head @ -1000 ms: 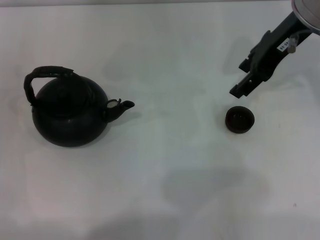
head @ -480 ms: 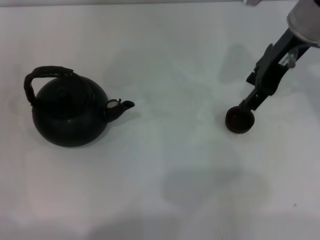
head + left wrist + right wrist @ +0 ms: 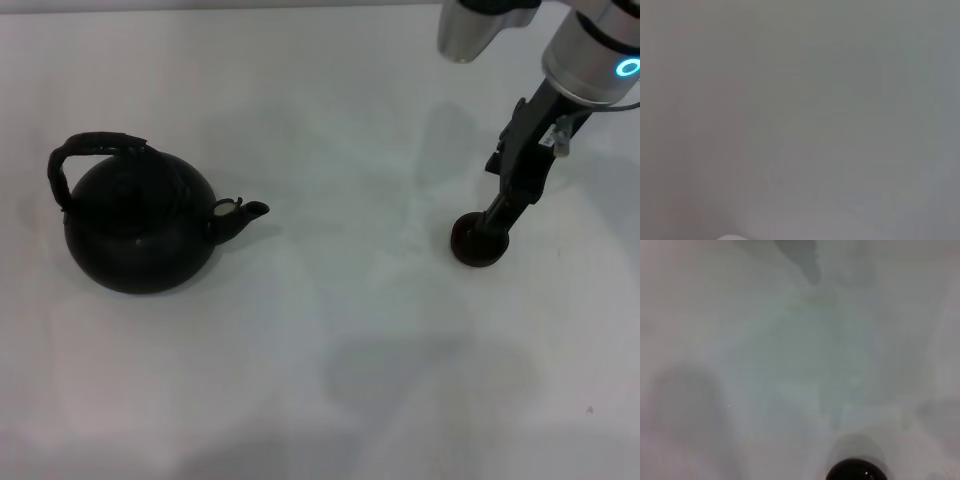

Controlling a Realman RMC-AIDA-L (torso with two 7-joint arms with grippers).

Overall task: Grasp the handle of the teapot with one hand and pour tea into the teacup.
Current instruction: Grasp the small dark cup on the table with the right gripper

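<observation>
The teapot (image 3: 139, 228) is seen at the left on the white table (image 3: 330, 380), its handle (image 3: 85, 150) untouched. Well apart at the right, the teacup (image 3: 477, 242) is met by the right gripper (image 3: 493, 219); its fingers are apart.

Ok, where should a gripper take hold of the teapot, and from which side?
Grip the arched handle at its flat top span, coming down from above. The teapot stands upright, spout toward the teacup, and that span stands free over the lid. The right gripper is at the teacup.
</observation>
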